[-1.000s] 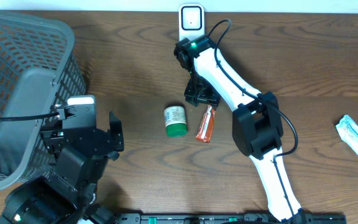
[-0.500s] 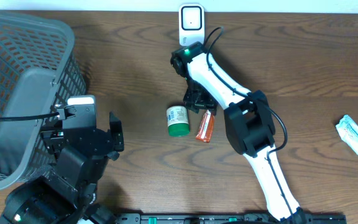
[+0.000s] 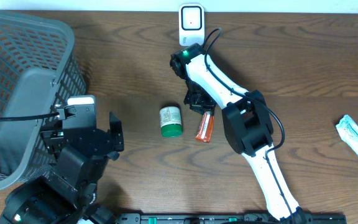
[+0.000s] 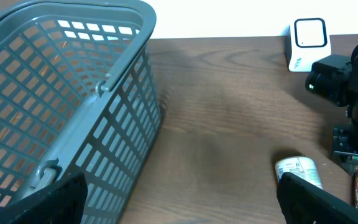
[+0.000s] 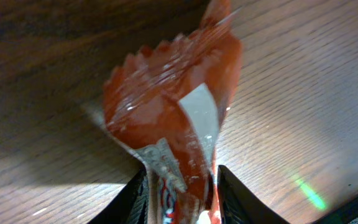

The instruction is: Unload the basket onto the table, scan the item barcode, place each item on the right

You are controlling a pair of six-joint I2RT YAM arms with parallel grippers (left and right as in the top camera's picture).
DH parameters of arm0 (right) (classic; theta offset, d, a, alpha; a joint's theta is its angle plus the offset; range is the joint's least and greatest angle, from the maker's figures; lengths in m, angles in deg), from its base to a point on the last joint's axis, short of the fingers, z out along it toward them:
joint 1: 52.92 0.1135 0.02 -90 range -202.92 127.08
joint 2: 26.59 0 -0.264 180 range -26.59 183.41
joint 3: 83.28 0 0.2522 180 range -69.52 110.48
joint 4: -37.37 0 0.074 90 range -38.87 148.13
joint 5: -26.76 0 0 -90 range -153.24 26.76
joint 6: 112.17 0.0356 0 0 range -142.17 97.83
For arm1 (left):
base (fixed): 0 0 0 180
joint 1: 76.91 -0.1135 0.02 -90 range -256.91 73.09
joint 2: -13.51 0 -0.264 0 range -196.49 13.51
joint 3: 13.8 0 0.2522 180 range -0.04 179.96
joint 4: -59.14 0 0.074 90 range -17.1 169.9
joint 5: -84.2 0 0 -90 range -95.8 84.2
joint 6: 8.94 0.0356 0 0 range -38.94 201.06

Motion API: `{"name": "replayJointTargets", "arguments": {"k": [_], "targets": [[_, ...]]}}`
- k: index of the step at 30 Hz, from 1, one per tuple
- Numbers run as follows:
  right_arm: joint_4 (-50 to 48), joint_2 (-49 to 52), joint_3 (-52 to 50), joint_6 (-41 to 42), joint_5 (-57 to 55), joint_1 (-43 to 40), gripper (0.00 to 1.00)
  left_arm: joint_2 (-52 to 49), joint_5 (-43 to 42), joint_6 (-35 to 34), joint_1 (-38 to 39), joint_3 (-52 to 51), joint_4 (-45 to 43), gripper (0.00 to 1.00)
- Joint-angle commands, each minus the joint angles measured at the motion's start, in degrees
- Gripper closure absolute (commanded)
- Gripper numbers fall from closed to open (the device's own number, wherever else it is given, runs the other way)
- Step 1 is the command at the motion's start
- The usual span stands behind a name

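Orange packet [image 5: 173, 124] in grip of right gripper [image 5: 182, 193], plain only wrist-side.

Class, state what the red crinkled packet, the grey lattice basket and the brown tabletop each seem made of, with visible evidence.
The red crinkled packet: probably thin glossy plastic film; it wrinkles, glints, has a serrated end.
The grey lattice basket: moulded matte plastic, judging by uniform grid walls.
The brown tabletop: wood or wood-look laminate; grain lines, low sheen.
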Motion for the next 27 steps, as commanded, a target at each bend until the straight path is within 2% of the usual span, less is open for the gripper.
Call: {"name": "replayJointTargets", "arguments": {"k": [1, 5, 9, 12, 15, 18, 21, 27], "targets": [[-0.4, 1.8, 0.7, 0.6, -2.9, -0.6, 0.66, 0.2, 0.7, -0.3, -0.2, 0.4, 0.1, 0.02], [-0.5, 1.8, 0.7, 0.6, -3.0, -0.6, 0.69, 0.2, 0.7, -0.3, -0.2, 0.4, 0.1, 0.02], [-0.5, 1.8, 0.4, 0.6, -3.7, -0.8, 0.8, 0.2, 0.7, -0.2, -0.2, 0.4, 0.1, 0.02], [-1.4, 1.8, -0.8, 0.6, -4.2, -0.7, 0.84, 0.2, 0.7, -0.3, -0.2, 0.4, 0.1, 0.02], [-2.4, 1.8, -1.6, 0.6, -4.2, -0.6, 0.99, 0.2, 0.7, -0.3, -0.2, 0.4, 0.1, 0.02], [-2.3, 1.7, -1.4, 0.5, -4.2, -0.9, 0.99, 0.2, 0.7, -0.2, -0.2, 0.4, 0.1, 0.02], [-1.9, 1.1, 0.3, -4.2, -2.6, -1.1, 0.99, 0.2, 0.7, -0.2, -0.2, 0.4, 0.1, 0.02], [-0.2, -2.9, 9.4, -9.4, 3.2, -1.7, 0.99, 0.2, 0.7, -0.3, -0.2, 0.4, 0.1, 0.02]]}}
